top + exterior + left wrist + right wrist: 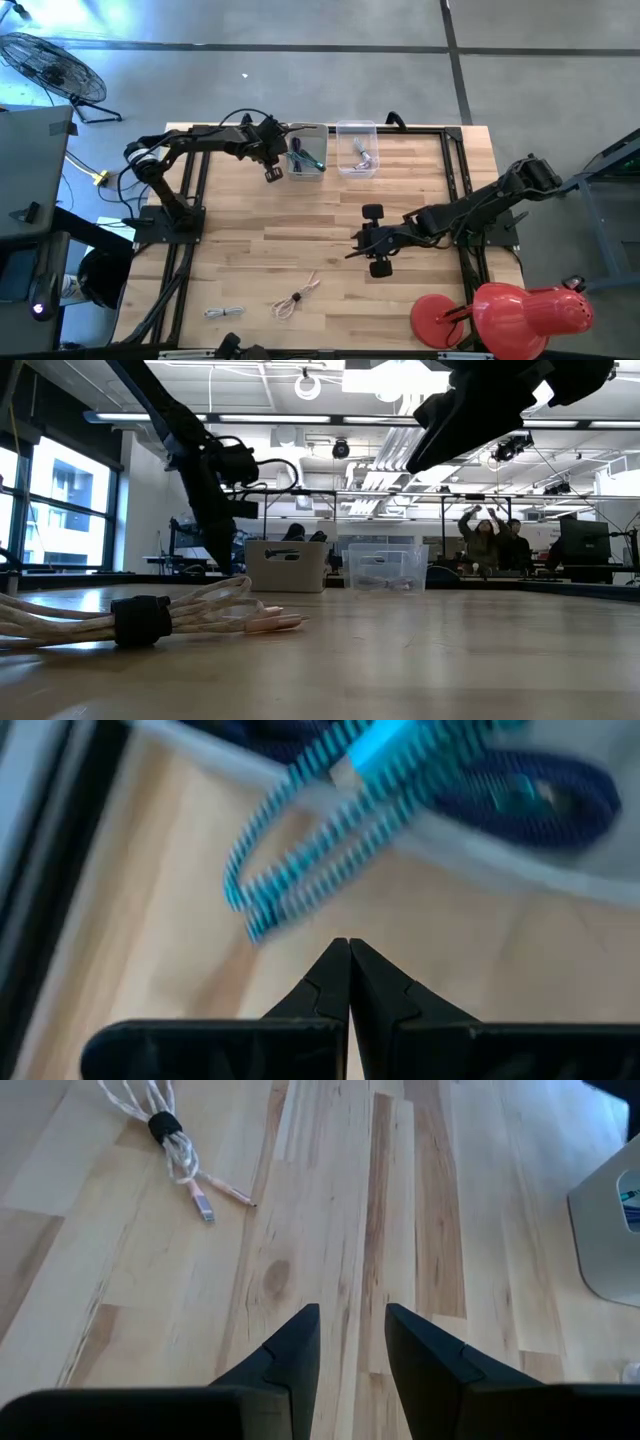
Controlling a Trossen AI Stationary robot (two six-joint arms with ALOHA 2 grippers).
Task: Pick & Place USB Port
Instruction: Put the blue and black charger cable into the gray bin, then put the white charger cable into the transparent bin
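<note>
Right gripper (348, 1342) hovers empty, fingers spread, the pale bundled USB cable (170, 1132) well ahead: next, reach out and descend.

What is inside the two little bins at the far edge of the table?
The grey bin holds a teal-and-navy braided cable, beside the shut left gripper. The clear bin holds a small pale cable. Anything beneath those cables is hidden.
</note>
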